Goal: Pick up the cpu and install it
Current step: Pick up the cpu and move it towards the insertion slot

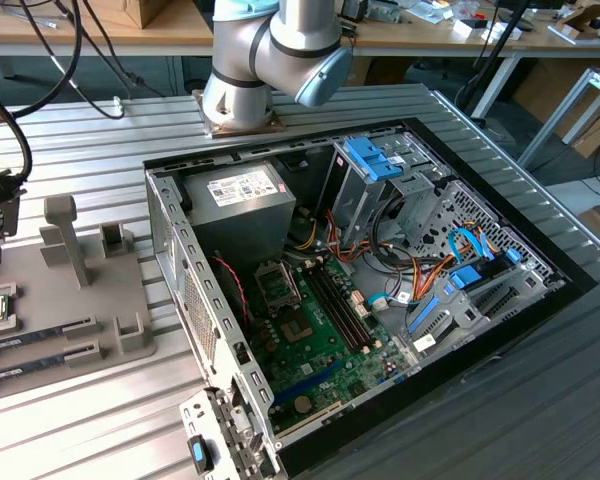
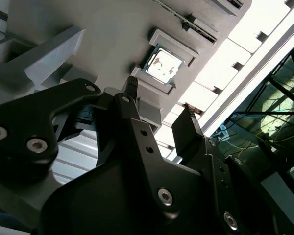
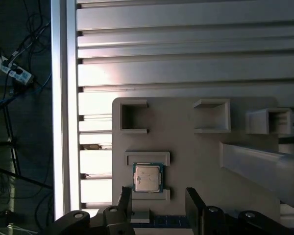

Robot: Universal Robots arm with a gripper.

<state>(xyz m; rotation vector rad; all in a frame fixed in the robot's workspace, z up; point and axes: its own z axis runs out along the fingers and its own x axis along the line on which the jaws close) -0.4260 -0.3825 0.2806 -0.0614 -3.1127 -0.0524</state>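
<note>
Surface: ribbed metal table; grey fixture at the exterior view's left, open computer case to its right.
Arm pose: arm bolted behind the case, elbow folded above its base, wrist over the fixture.
Room: wooden benches behind.
Grip: gripper half open, empty, just above the fixture.
Task part: cpu flat in its fixture pocket, untouched, near the fingertips.

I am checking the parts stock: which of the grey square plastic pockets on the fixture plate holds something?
The pocket nearest the open black gripper: a small square silvery cpu lies in it. The other square pockets look empty.
</note>
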